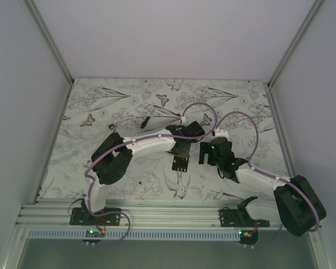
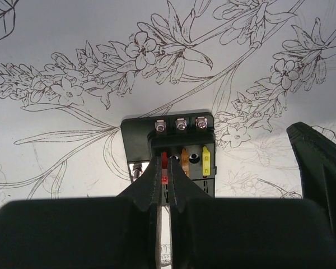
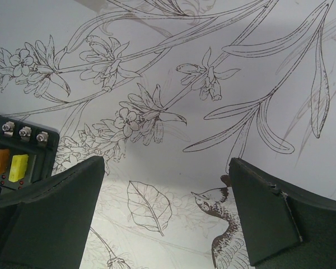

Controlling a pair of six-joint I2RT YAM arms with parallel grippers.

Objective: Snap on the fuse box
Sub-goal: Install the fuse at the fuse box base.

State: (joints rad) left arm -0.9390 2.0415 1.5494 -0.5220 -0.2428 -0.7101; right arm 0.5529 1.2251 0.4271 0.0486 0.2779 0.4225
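Black plastic fuse box [image 2: 140,137] sits flat on the flowery worktop [image 2: 61,39], near the middle, right under my left end effector [image 2: 164,175]. That one is pinched almost shut, with the red fuse [image 2: 164,159] squeezed between its tips. An orange fuse [image 2: 185,161] and a yellow fuse [image 2: 205,162] stand beside it in the box. My right end effector [image 3: 167,213] is spread wide, holds nothing, and hangs just right of the box.
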